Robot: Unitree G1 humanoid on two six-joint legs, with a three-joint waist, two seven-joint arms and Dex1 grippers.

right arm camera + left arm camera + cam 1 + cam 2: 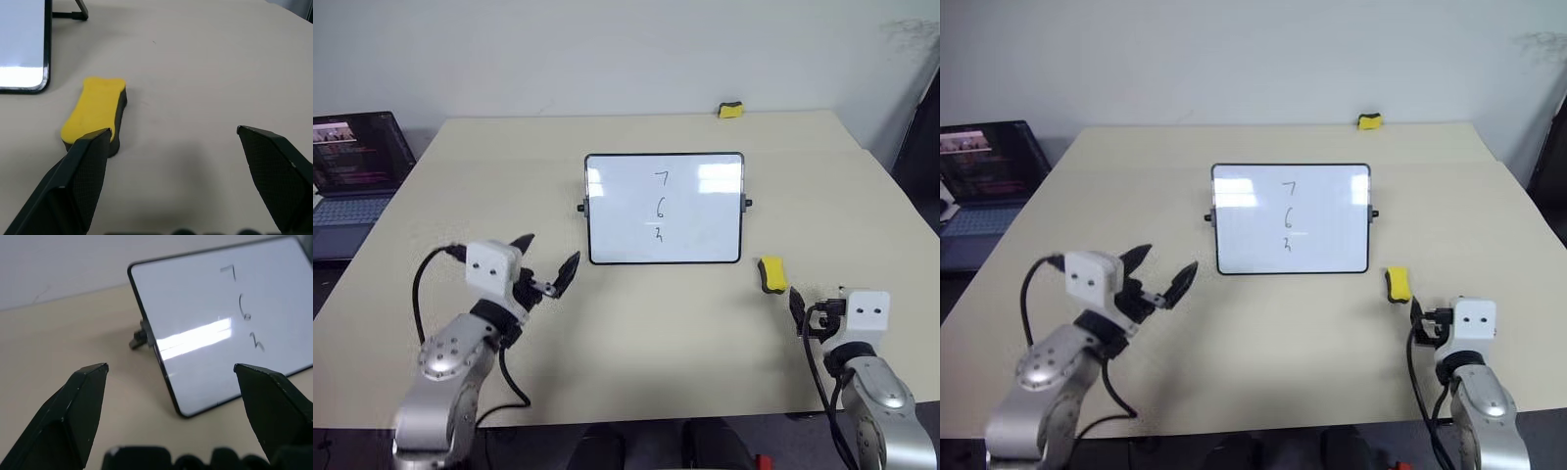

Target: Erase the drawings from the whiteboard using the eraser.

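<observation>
Foam, we judge, makes the eraser (95,111) light and squashy, so we'd pinch its long sides mid-length. It lies flat on the table (636,343) just ahead of our right pincer (173,147), toward its left finger, jaws spread wide and empty.

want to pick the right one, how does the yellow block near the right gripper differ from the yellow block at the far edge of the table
The oblong yellow sponge eraser with a dark underside lies just beyond the open right gripper, beside the whiteboard's near corner; the other yellow-and-black block sits at the table's far edge, behind the whiteboard. The near eraser lies lengthwise away from the robot; the far block lies crosswise. Both are yellow over black and lie untouched.
</observation>
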